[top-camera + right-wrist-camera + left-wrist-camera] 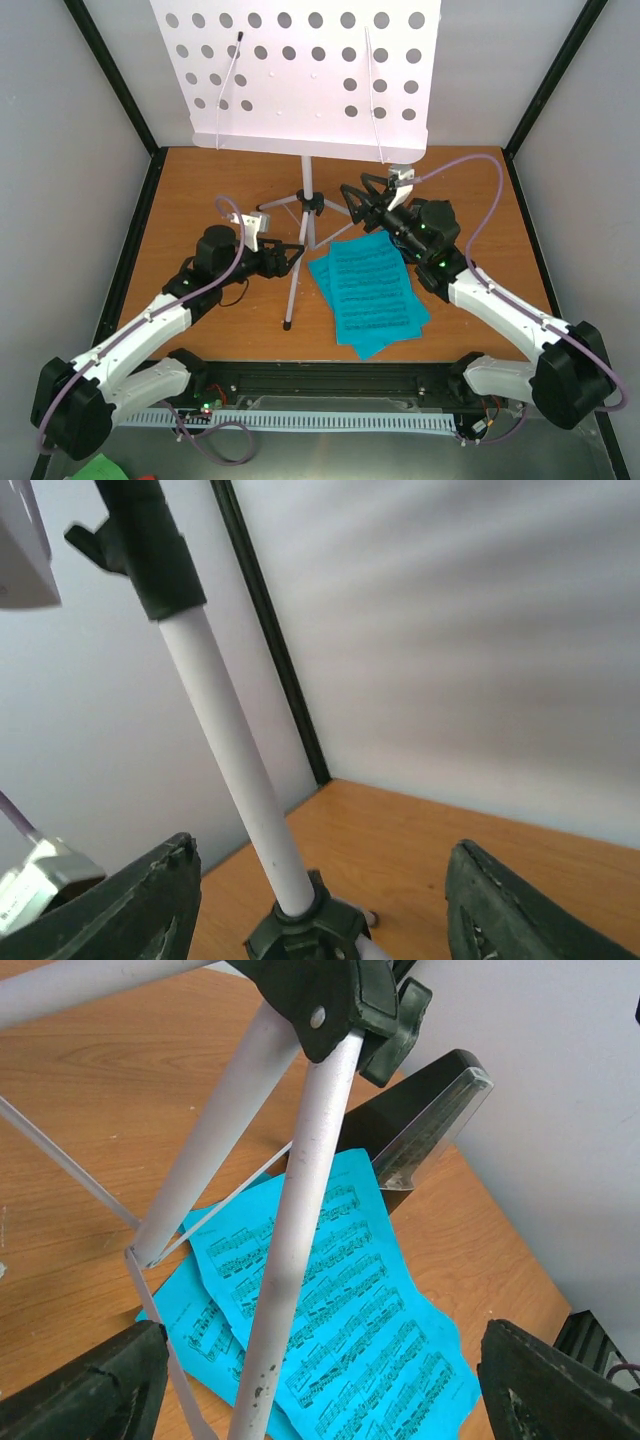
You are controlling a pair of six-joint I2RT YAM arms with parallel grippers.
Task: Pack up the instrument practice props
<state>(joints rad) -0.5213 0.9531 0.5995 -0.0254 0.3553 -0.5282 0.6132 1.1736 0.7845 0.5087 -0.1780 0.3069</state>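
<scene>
Closest in the left wrist view, the left fingers (90, 1390) stand wide apart and hold nothing. The front leg (290, 1260) of the white music stand (308, 185) runs between them. I can see no contact with either finger. That leg slants from the black hub (330, 1000) down toward the near edge of the surface (200, 200), so its long axis crosses the gap roughly at right angles. From overhead the left arm reaches in from the left and is at the leg.

Right of the leg, the cyan sheet-music pages (370, 290) lie flat in a loosely fanned stack. At their far edge sits the small black metronome (410, 1110), its clear cover (440, 1130) over one face. It touches or overlaps the top page. In the overhead view the right arm hides it.

Further right, the right fingers (150, 900) are also spread wide and empty. They are aimed at the upright mast (230, 740), which rises out of the hub toward the perforated desk (300, 70). The mast is framed between these fingers but lies ahead of them, apart, to their left in the overhead view.

My judgement is that the stand comes first. The left fingers need only close across the leg, while the right ones must travel leftward to reach the vertical mast. A grip low on the leg alone could tip the top-heavy stand.
</scene>
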